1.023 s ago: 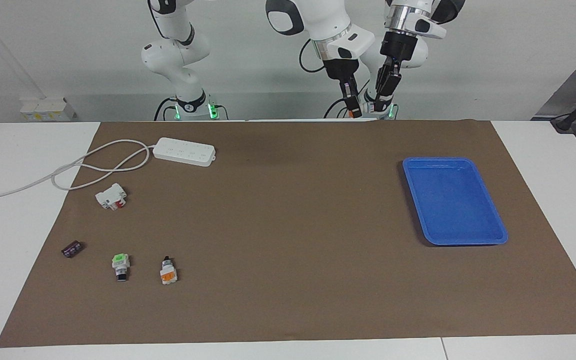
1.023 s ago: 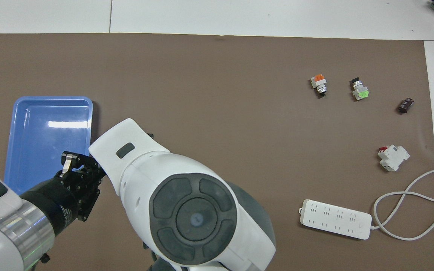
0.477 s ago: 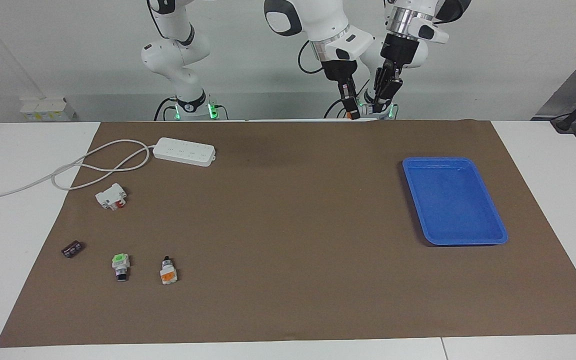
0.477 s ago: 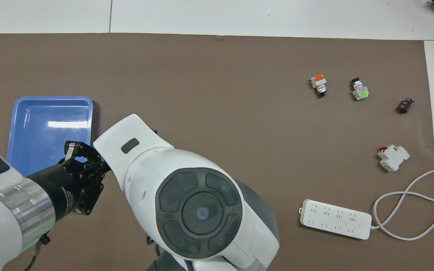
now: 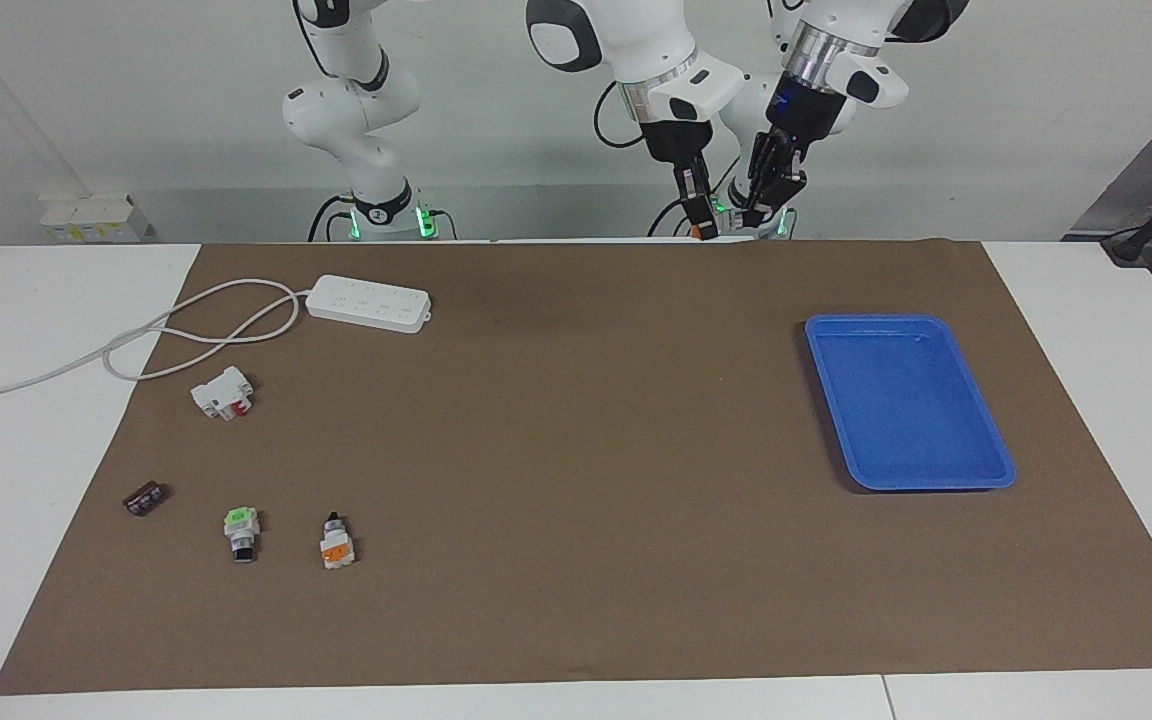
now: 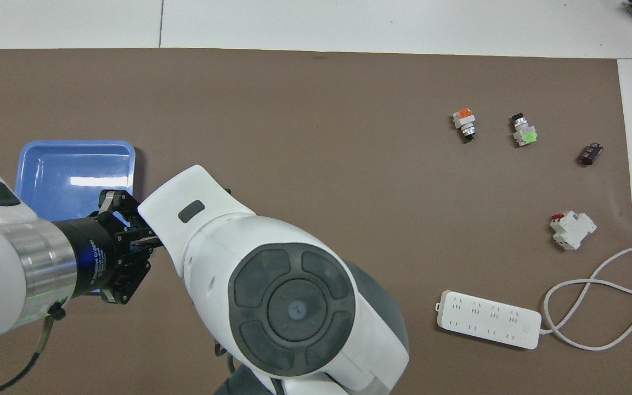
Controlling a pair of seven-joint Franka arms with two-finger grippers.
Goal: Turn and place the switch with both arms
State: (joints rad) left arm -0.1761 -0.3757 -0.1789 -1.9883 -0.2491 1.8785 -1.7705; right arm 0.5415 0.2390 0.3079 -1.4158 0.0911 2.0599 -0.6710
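Switch [image 5: 336,547] first, though it is among the smallest things here: the white-bodied one with the orange-red face and black knob lies on its side on the brown mat [image 5: 576,450], near the mat's edge farthest from the robots, toward the right arm's end of the counter [image 5: 26,420]. Nothing touches it.

Going down by size, the counter carries the mat, which covers most of its top. The two arms come next. Both are raised over the mat, toward the left arm's end. The right arm [image 6: 272,285] reaches across to that end, and its bulk fills the lower middle of the overhead view.

The blue tray [image 5: 908,400] sits on the mat toward the left arm's end. A white power strip [image 5: 368,302] lies near the mat's corner nearest the robots at the right arm's end, its cord looping off the mat onto the bare counter.

The left tool [image 5: 766,205] and right tool [image 5: 701,218] hang close beside each other (not touching, as far as the facing view shows). The left one is nearly closed and the right one partly open; whether either holds anything can't be made out.

A white block with a red part [image 5: 223,392] lies between the strip and the small parts. A green-capped switch [image 5: 241,533] lies just beside the task's one, and a small dark cylinder [image 5: 144,497] is nearest the mat's short edge.
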